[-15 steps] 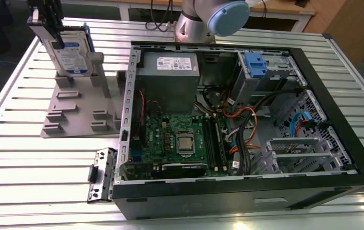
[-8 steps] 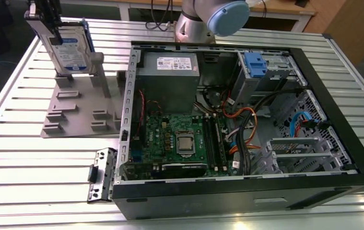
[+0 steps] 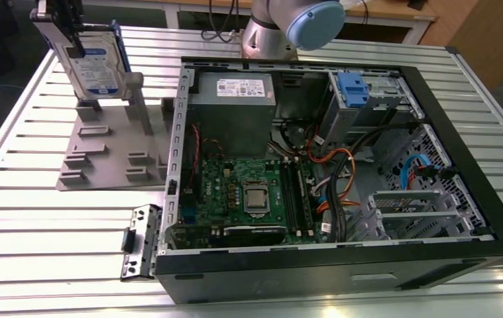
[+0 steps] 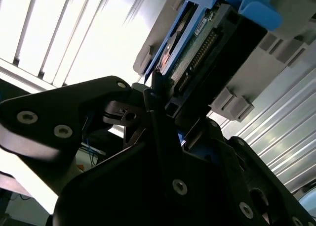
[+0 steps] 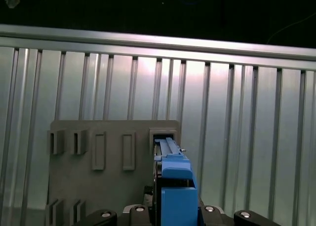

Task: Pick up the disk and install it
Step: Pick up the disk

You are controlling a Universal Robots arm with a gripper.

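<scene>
The gripper (image 3: 71,36) pinches the disk (image 3: 99,66) upright at the stand (image 3: 110,156), apparently mid pick-up; fitting it into the cage (image 3: 357,109) calls for a firm, square hold.

The disk (image 5: 175,186) stands edge-on over the grey rack (image 5: 98,191).

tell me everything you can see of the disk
The disk is a flat silver drive with a white-and-blue label, framed by a blue plastic carrier. It stands upright on edge over an end slot of the grey stand, on the exterior view's left of the open computer case. The gripper clamps its upper end. The second wrist view shows connector pins along one edge. Whether its lower end sits in the slot cannot be told.
</scene>
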